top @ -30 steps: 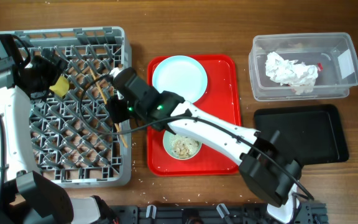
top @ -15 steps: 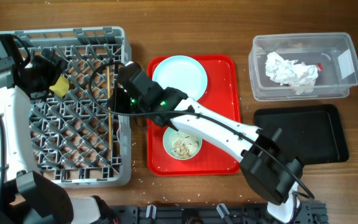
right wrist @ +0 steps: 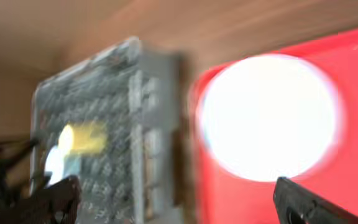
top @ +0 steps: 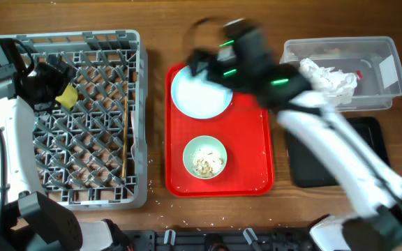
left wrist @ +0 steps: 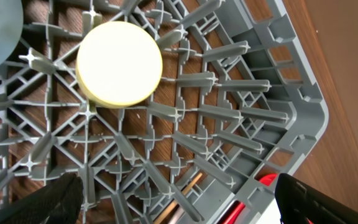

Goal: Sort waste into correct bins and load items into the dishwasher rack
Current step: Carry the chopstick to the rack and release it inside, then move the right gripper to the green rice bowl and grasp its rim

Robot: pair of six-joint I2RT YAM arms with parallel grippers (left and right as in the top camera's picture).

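Both claws spread wide, neither pinching anything.
The left gripper (left wrist: 179, 205) hangs over the dishwasher rack (top: 82, 40), the yellow cup (left wrist: 119, 65) on its lattice near the far wall. The blurred right gripper (right wrist: 179, 205) hovers above the pale blue plate (top: 199, 96) at the red tray's (top: 251, 139) far rim. Chopsticks (top: 125, 132) hug the rack's right wall.

Your left arm (top: 5, 139) runs white up the left edge of the overhead view, its black wrist bent inward. The left gripper (top: 58, 84) points down, and its 2 fingers (left wrist: 55, 200) stand wide apart in the wrist view, holding nothing. Your right arm (top: 340, 146) stretches diagonally from lower right to top centre, smeared by blur, with green lights showing near the wrist. The right gripper (top: 198, 63) is spread, its 2 dark fingertips (right wrist: 50, 200) far apart and empty.
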